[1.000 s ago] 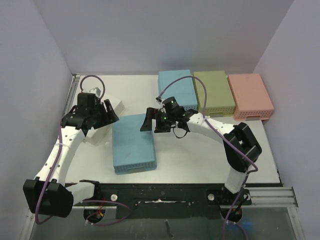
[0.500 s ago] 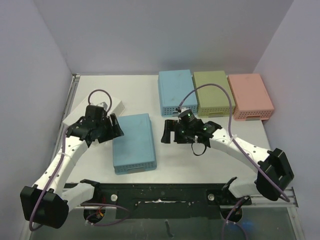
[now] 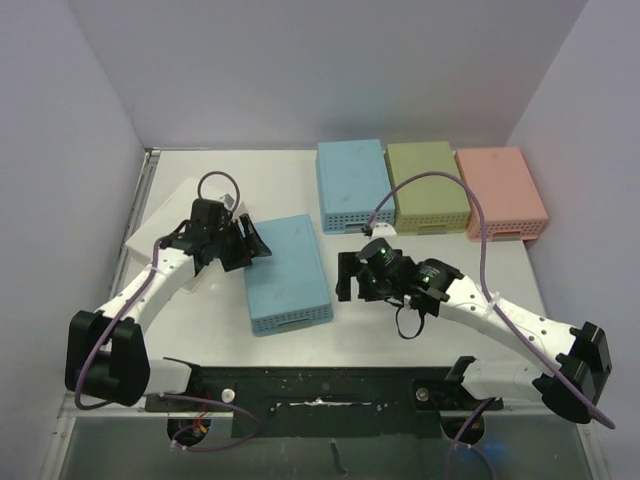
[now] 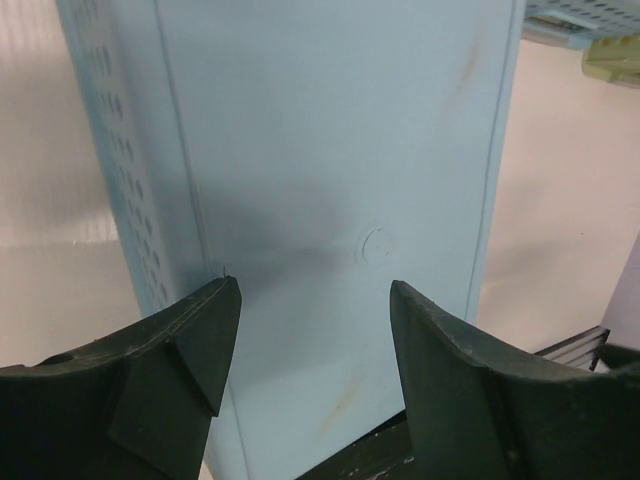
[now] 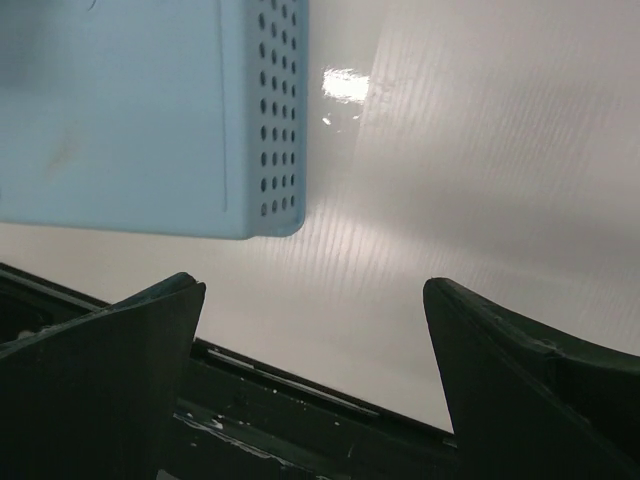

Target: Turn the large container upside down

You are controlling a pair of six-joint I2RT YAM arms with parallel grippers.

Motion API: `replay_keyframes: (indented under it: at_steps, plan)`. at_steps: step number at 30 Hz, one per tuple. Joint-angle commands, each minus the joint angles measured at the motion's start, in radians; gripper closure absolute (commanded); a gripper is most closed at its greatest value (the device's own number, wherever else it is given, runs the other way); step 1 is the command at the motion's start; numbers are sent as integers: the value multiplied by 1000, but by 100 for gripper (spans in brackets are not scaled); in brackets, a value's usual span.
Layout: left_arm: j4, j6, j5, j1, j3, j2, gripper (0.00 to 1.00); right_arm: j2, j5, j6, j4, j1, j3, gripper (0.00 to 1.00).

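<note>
The large container lies flat face up between two empty pincers; a stray nudge is the main risk.
The left pincer hangs partly open over the far left corner, nothing between its jaws; I cannot tell whether its tips touch the face. The right pincer gapes wide just right of the perforated side, apart from it. Either one, sweeping low, could probably shove it askew toward the near edge of the table.

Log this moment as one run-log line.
large container: base up | left hand: open, over its far-left corner | right hand: open, beside it
</note>
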Motion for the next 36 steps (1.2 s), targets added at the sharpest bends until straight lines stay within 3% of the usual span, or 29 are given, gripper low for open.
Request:
replay_keyframes:
  at_steps: [1, 10, 17, 22, 30, 36]
  plan:
    - [100, 32, 49, -2, 141, 79, 40, -4, 97, -41, 6, 133, 20, 1]
    - [-73, 106, -27, 44, 325, 34, 39, 213, 24, -161, 215, 390, 128, 0]
    - [-225, 135, -121, 256, 341, -48, 39, 522, 42, -176, 157, 465, 320, 1]
    - [-253, 141, -103, 328, 290, -77, 39, 648, 112, -126, 72, 391, 444, 1]
    - [-259, 142, -94, 330, 251, -119, 39, 704, -49, -105, 218, 179, 505, 1]
    - [-244, 132, -51, 328, 218, -133, 39, 775, -106, -119, 213, 102, 645, 0]
